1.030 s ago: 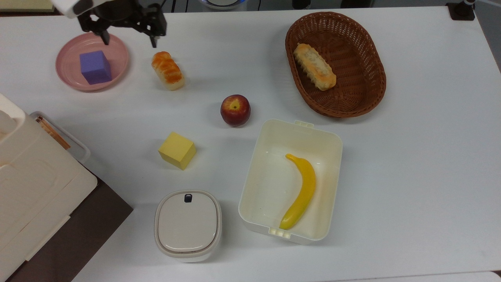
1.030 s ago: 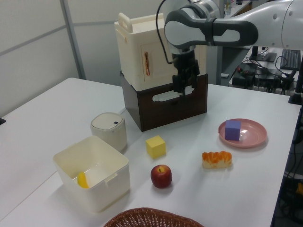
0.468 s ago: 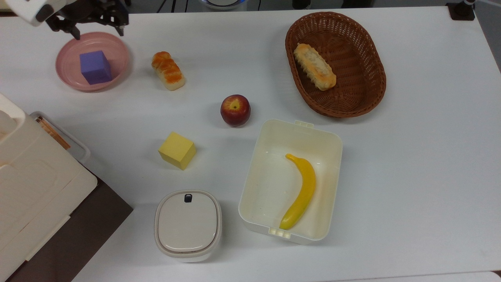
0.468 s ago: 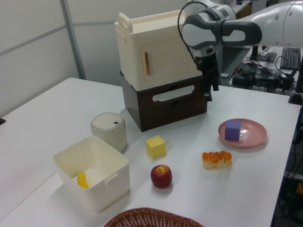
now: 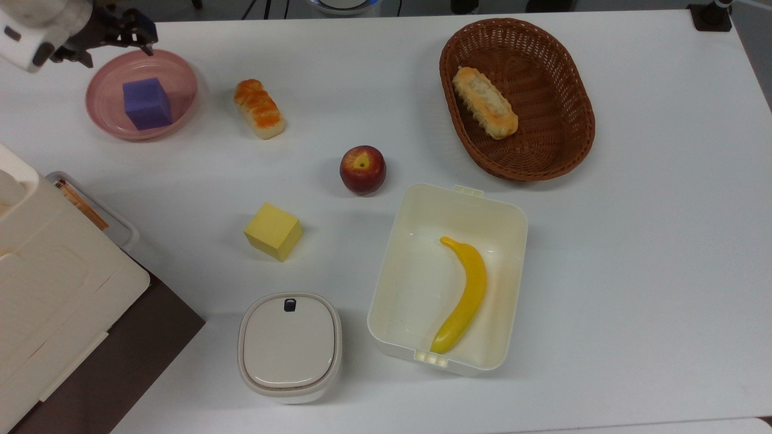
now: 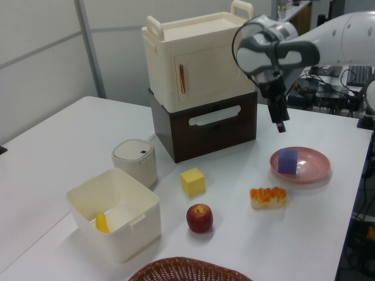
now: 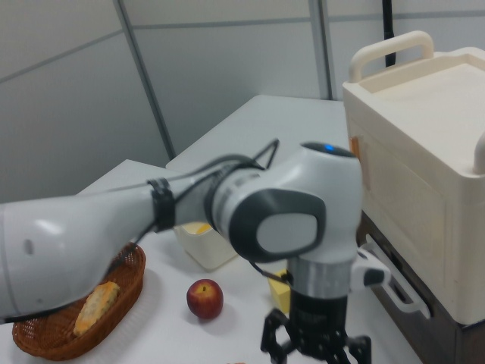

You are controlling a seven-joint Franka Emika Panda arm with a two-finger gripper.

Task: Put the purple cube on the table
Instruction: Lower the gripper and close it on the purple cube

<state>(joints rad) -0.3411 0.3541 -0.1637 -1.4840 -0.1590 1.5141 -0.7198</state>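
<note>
Nearest in the left view, a brown woven wicker basket [image 6: 187, 269] is cut off by the lower edge. The top view shows it whole, with a pale baked bread roll [image 5: 485, 102] lying inside. Next comes an open cream plastic box [image 6: 114, 213]. Its wall hides most of a yellow banana [image 6: 102, 223], which the top view shows lying lengthwise on the box floor.

A red apple [image 6: 200, 218] stands on the white tabletop [image 6: 70, 134] beside the box. A yellow foam cube [image 6: 193, 181] sits a little beyond it, apart from it. An orange-glazed bread loaf [image 6: 268, 196] lies to the left view's right of the apple. A small rounded off-white container with a closed lid [image 6: 135, 161] stands behind the box.

Farther on, the purple foam cube [image 6: 288, 161] sits inside a round pink plate [image 6: 313, 170], toward the plate's left side in the left view. It is not on the tabletop.

The black two-finger gripper [image 6: 280, 124] hangs above and just beyond the plate, clear of the cube. In the top view its fingers [image 5: 146, 47] stand apart over the plate's far rim, holding nothing. In the right view the gripper's lower part is cut off by the bottom edge, and the plate is out of view below it.

At the back stands a cream plastic case with handles [image 6: 199, 61] on a dark brown box [image 6: 205, 132].
</note>
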